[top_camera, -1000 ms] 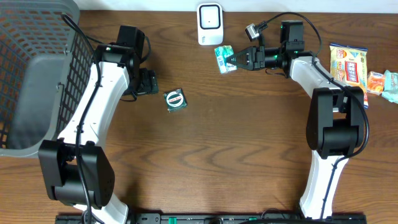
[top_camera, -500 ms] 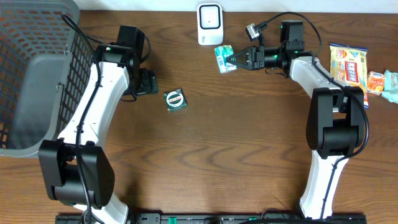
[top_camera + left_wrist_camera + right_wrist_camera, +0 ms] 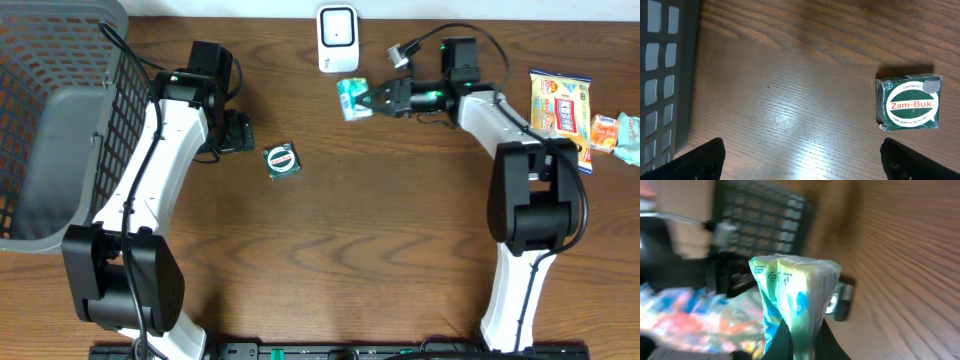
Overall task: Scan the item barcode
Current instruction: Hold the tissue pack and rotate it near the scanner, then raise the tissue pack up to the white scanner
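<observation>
A small green and white packet (image 3: pixel 349 98) hangs just below the white scanner (image 3: pixel 337 38) at the table's back edge, with my right gripper (image 3: pixel 372 98) shut on its right end. The right wrist view shows the packet (image 3: pixel 792 295) pinched edge-on between the dark fingers of the right gripper (image 3: pixel 800 347); no barcode can be made out. My left gripper (image 3: pixel 235 132) stands open over bare wood, left of a green Zam-Buk box (image 3: pixel 282 161). In the left wrist view that box (image 3: pixel 910 102) lies flat at the right, beyond the left gripper (image 3: pixel 800 165).
A grey mesh basket (image 3: pixel 50 110) fills the left side, and its wall (image 3: pixel 665 75) shows in the left wrist view. A yellow snack pack (image 3: pixel 562 103) and an orange and teal packet (image 3: pixel 610 133) lie at the far right.
The right gripper has carried the packet a little to the left and turned it, closer under the scanner. The left arm and the Zam-Buk box have not moved.
</observation>
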